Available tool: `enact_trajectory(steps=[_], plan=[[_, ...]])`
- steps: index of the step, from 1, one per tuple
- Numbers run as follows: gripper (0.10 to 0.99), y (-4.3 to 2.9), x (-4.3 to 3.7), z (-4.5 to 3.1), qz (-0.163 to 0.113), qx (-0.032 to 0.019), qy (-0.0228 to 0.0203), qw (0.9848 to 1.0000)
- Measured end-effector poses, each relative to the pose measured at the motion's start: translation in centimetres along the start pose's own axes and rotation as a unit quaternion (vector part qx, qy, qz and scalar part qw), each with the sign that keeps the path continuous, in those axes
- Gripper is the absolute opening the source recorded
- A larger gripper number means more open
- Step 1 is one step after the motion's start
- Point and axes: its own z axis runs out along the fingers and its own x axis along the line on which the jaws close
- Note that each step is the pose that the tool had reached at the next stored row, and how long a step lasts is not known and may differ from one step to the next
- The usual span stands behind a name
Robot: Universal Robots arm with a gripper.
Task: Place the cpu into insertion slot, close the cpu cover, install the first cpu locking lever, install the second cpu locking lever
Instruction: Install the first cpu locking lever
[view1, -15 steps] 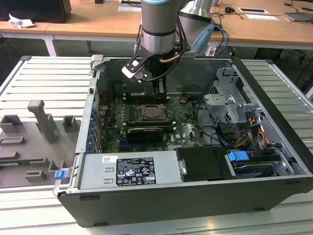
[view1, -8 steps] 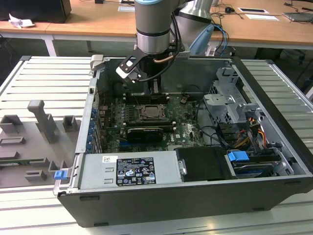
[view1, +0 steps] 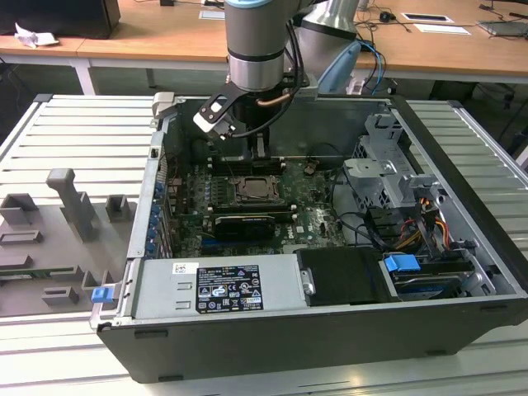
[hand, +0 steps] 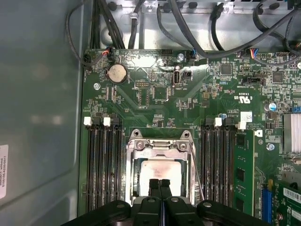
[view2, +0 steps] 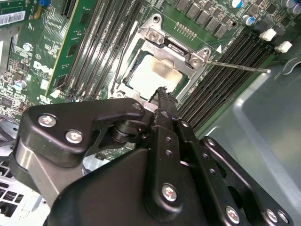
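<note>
The arm (view1: 257, 45) comes down almost straight from above into the open computer case (view1: 462, 272), which lies on its side on the slatted metal table (view1: 74, 132). Its grey wrist section stands upright over the motherboard (hand: 155, 94), and a white-edged camera bracket (view1: 216, 114) juts from it toward the exterior view's left.

The end effector (hand: 160, 186) (view2: 162, 94) points down at the board. Its two black fingers (hand: 154, 185) are pressed together side by side with no gap, and nothing shows between them.

The cpu (hand: 162, 170) (view2: 150, 75) lies directly under the fingertips, its pale metal top facing up, seated in the insertion slot (hand: 129, 160). The cpu cover (hand: 161, 147) lies flat over it, and the chip shows through the cover's cut-out middle. The fingertips hang over the cpu's edge nearest the end effector. I cannot tell whether they touch the chip or the cover.

A thin metal lever (view2: 237, 67) starts at a corner of the cover just beyond the fingertips. It angles outward over the black memory slots (view2: 221, 80) on that side, standing free of the frame. More memory slots (hand: 101, 165) flank the socket on the other side of the end effector.

Farther out past the socket are a coin cell battery (hand: 116, 73) and a bundle of dark cables (hand: 188, 33). In the exterior view a long black card (view1: 243, 223) lies just in front of the socket.
</note>
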Motion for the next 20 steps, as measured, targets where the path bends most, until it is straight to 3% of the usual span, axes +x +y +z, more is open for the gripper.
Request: enact_trajectory(steps=[11,18,20], plan=[[0.106,-0.06,0.00,-0.12,0.000,0.0001,-0.0002,1.0000],[0.106,0.03,0.03,-1.31,-0.001,0.0000,0.0001,1.0000],[0.106,0.03,0.03,-1.32,-0.024,0.0006,0.0017,0.9997]])
